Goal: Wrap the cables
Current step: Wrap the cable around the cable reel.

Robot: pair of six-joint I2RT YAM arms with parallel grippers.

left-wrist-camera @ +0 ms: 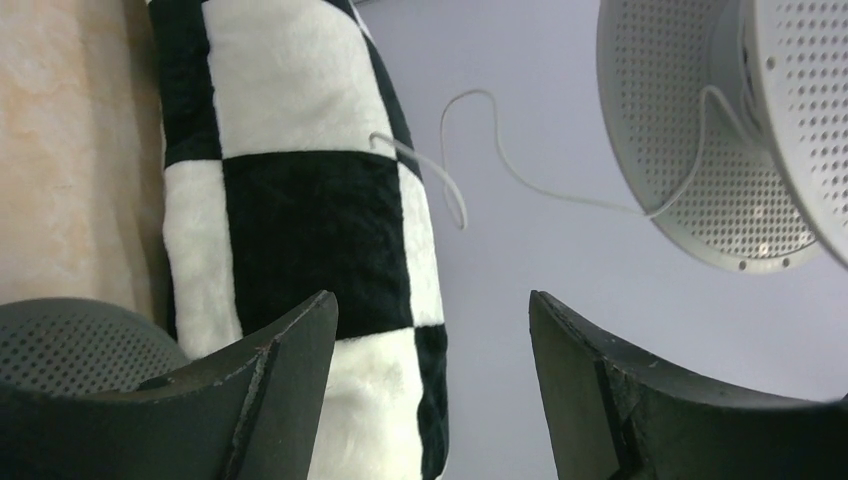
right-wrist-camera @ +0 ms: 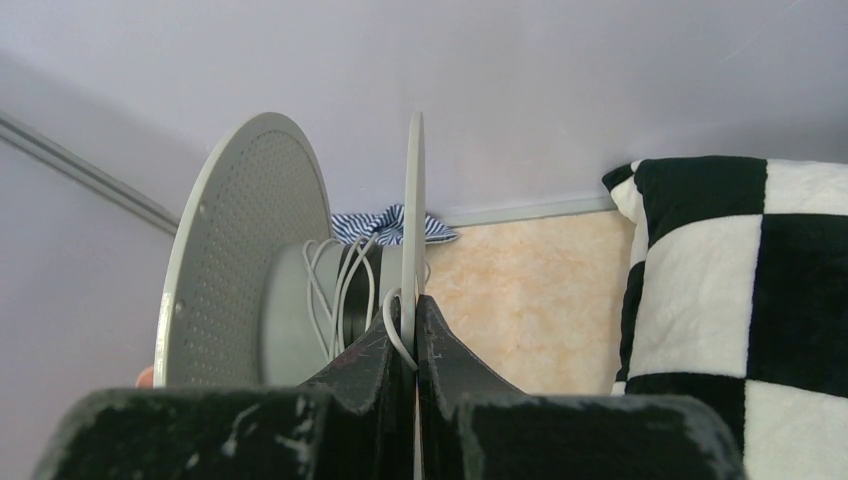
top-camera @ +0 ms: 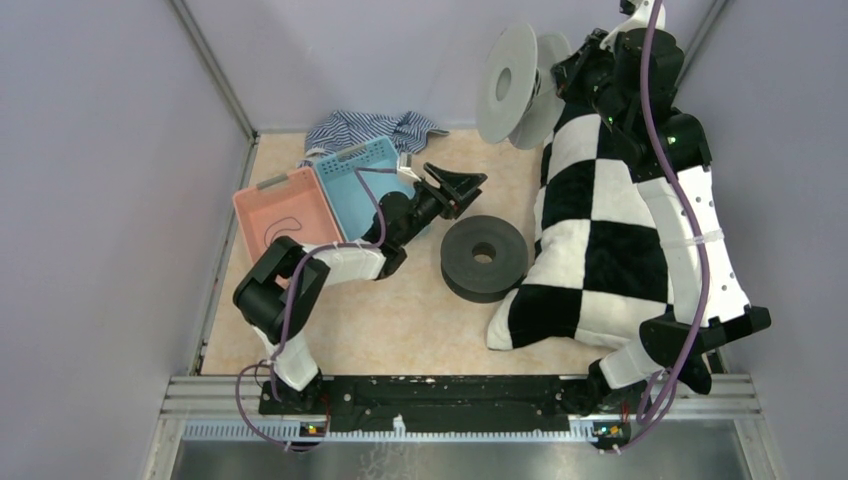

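Flange of grey spool (right-wrist-camera: 250, 260) pinched in closed right claw (right-wrist-camera: 415, 345), held aloft, hub free for winding; white cable (right-wrist-camera: 322, 300) partly wound there, tail dangling; left claw (top-camera: 458, 182) open, empty, facing tail.

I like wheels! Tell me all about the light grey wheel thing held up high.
It is a grey spool, plastic by its look: two round discs full of tiny holes joined by a thick hub. The right gripper is shut on one disc's rim, holding it in the air. The white cable wraps its hub in loose turns.
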